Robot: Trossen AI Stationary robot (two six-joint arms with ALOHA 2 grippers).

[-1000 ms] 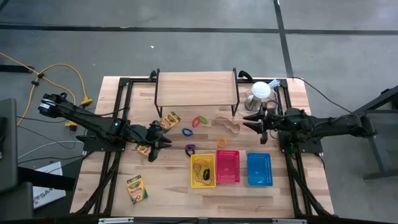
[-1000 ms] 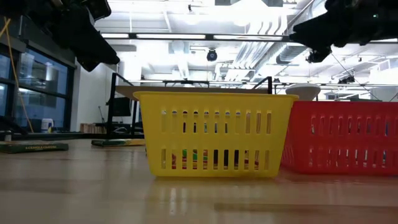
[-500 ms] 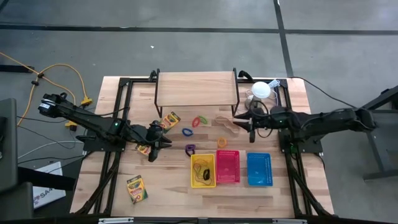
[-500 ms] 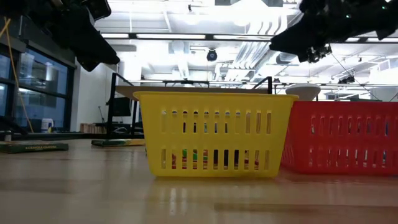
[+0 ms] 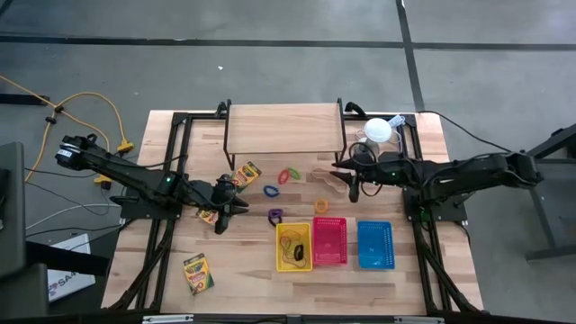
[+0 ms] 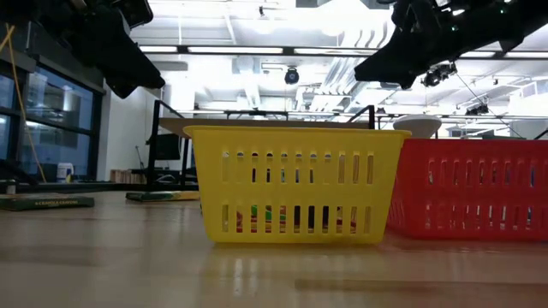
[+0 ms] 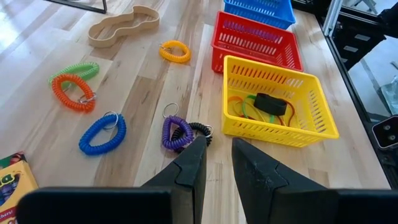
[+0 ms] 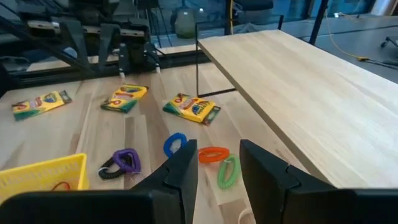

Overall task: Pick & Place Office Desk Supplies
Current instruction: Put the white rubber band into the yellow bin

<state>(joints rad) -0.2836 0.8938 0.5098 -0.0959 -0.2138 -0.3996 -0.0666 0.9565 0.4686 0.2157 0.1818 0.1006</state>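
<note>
- Left tool [image 5: 225, 209] sits left of centre in the high view, well above the worktop [image 5: 243, 270], right beside a crayon box [image 5: 208, 215]; its fingers [image 7: 189, 165] stand a little apart with nothing between them.
- In the left wrist view, that gap points at a purple coil ring [image 7: 176, 134] with a black coil touching it, just ahead of the tips.
- Right tool [image 5: 351, 176] is over at centre right in the high view, above the tan wavy loop [image 5: 330, 181], just below the wooden shelf [image 5: 283, 128]; its fingers [image 8: 181, 171] are parted and empty too.
- Spread across the middle of the frame: a blue coil ring [image 5: 271, 190], then an orange coil ring [image 5: 283, 176] and a green coil ring [image 5: 293, 173] lying close together.
- A yellow coil ring [image 5: 320, 206] lies just above the red basket [image 5: 329, 241].
- Second crayon box [image 5: 247, 173] is tilted near the shelf's left leg; a third crayon box [image 5: 198, 273] sits alone at lower left.
- Three baskets line up at lower centre: yellow basket [image 5: 293, 246], red, then blue basket [image 5: 375, 244].
- The yellow one already holds a black clip [image 7: 270, 104] on top of thin red and green bands.
- In the low view, the yellow basket fills the middle, both arms dark shapes up in the top corners.
- White dome [image 5: 378, 130] sits at the upper right corner of the worktop.
</note>
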